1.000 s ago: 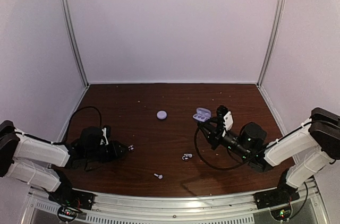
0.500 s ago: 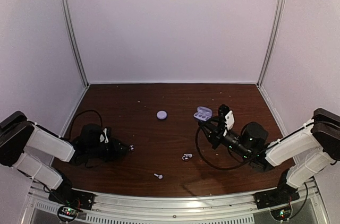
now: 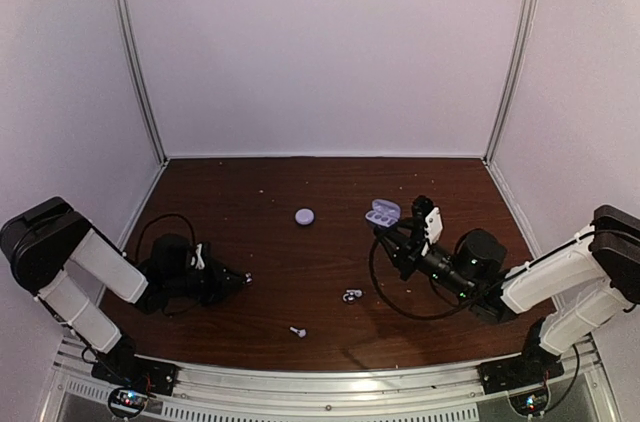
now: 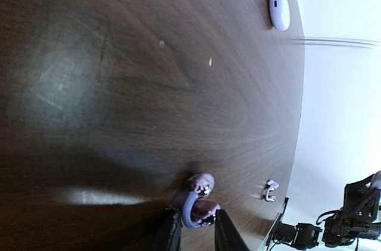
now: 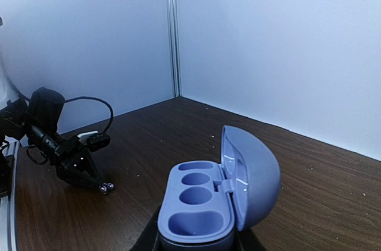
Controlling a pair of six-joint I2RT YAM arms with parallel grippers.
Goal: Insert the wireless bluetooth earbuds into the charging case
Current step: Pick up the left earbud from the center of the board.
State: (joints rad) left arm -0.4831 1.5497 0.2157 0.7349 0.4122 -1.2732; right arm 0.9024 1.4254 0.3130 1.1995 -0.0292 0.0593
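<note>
Pinching the open charging case, the right pincer sits right of the closed case; left of it, the left pincer straddles an earbud, grip impossible to tell.

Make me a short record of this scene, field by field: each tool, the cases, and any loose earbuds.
left tool: low over the table, fingers either side of one earbud; grip unclear
right tool: shut on the open case; its wells look empty
closed case: lying on the table, far middle
loose earbuds: one mid-table, another nearer the front edge
</note>
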